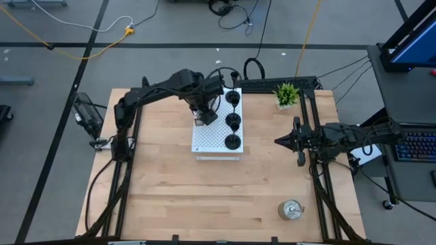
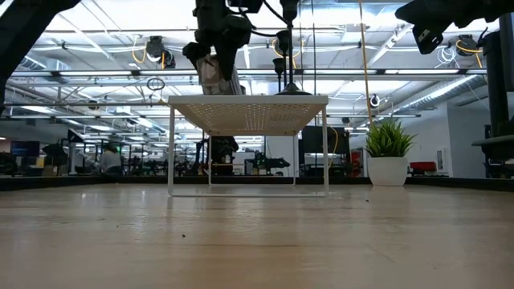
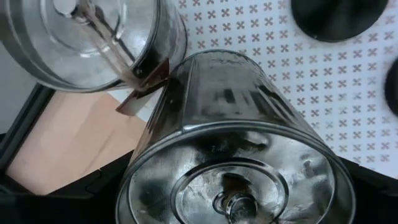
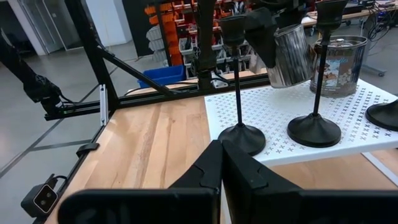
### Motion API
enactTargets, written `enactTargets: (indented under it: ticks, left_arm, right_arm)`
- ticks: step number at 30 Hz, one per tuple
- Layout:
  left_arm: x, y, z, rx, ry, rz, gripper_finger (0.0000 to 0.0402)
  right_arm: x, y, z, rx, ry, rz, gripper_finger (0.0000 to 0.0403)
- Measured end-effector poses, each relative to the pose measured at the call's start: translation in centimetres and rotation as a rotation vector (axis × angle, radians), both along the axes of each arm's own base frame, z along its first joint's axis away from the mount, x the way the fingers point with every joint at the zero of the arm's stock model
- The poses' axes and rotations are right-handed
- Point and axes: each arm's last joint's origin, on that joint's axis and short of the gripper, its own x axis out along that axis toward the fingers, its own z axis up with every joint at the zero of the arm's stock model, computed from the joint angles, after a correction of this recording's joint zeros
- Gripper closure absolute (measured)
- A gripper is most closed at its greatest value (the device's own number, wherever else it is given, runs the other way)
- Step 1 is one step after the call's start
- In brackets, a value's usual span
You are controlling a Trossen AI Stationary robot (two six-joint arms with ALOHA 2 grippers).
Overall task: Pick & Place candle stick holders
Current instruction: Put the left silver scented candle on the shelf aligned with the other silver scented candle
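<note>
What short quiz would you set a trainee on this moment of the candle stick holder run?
1. How many black candle stick holders stand on the white board?
2. True or false: the right gripper holds a holder.
3. Where is the lone silver holder? A: beside the plant. B: on the bare table, on the right arm's side, well away from the board. C: under the board.
Key: 1: three. 2: false. Its jaws are shut on nothing. The left gripper holds a tilted silver holder over the board. 3: B.
</note>
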Motion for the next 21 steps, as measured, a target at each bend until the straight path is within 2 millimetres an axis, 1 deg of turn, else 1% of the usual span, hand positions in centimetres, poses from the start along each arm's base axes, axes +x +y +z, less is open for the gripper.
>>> enactTargets:
  ticks: [10,17,21]
  left_arm:
    - [0.1,0.0,0.0,0.007,-0.002,0.008,0.0046]
    - [0.9,-0.2,-0.8,-0.010,0.001,0.001,0.0046]
    - [0.9,0.2,-1.1,-0.010,0.012,0.015,0.0046]
  right_arm:
    - [0.0,0.0,0.0,0.014,0.000,-0.002,0.0403]
    - [0.0,0.0,0.0,0.014,0.000,-0.002,0.0403]
    - [0.0,0.0,0.0,0.014,0.000,-0.002,0.0403]
